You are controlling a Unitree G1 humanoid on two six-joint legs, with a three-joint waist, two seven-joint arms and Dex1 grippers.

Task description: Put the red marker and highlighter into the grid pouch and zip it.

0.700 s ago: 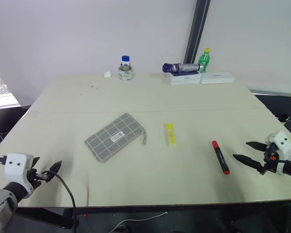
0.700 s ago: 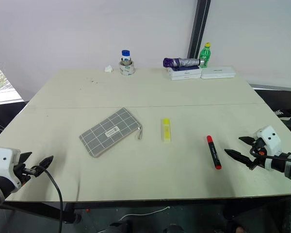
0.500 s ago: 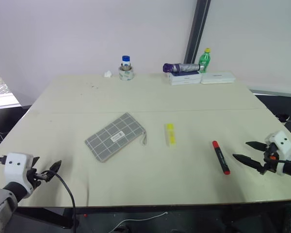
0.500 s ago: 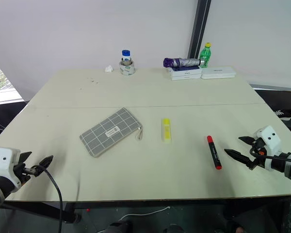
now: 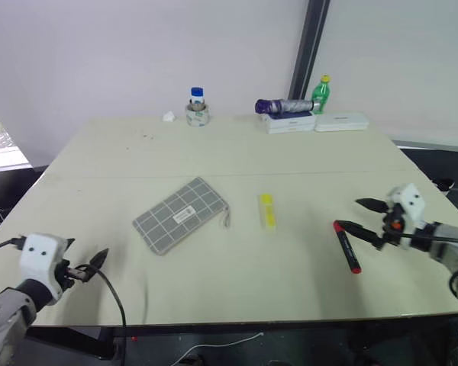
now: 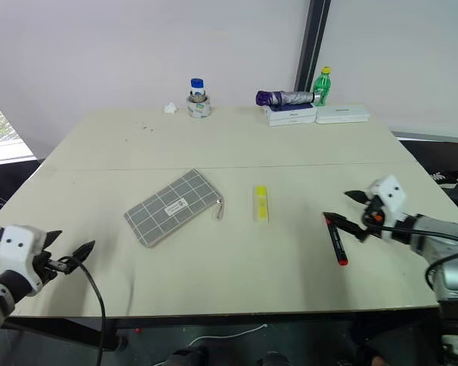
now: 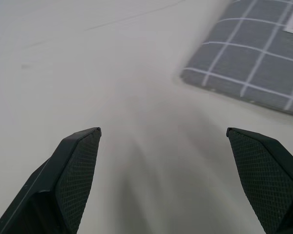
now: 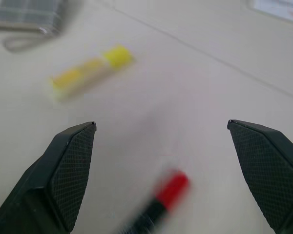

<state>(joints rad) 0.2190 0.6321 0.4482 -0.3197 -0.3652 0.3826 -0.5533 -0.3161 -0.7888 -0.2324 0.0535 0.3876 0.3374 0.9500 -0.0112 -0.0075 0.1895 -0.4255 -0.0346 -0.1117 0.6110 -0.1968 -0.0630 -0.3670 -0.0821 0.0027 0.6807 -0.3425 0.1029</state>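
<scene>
The grid pouch (image 5: 182, 215) lies flat left of the table's middle, its zipper pull towards the highlighter (image 5: 268, 211), which lies to its right. Further right lies the red marker (image 5: 346, 245), pointing towards the front edge. My right gripper (image 5: 348, 214) is open, hovering well above the marker's far end, its fingertips not yet close to the cap. In the right wrist view the marker (image 8: 171, 190) sits between and below the spread fingers (image 8: 63, 170). My left gripper (image 5: 88, 263) is open near the front left edge, apart from the pouch (image 7: 254, 63).
Along the table's far edge stand a blue-capped jar on a tape roll (image 5: 198, 107), a folded purple umbrella (image 5: 284, 106) on white boxes (image 5: 341, 121), and a green bottle (image 5: 321, 93). The table's front edge (image 5: 237, 320) runs just below the left gripper.
My right gripper has swung left from the table's right edge towards the red marker's far end. The left gripper has shifted a little to the right. Marker, highlighter and pouch lie as before.
</scene>
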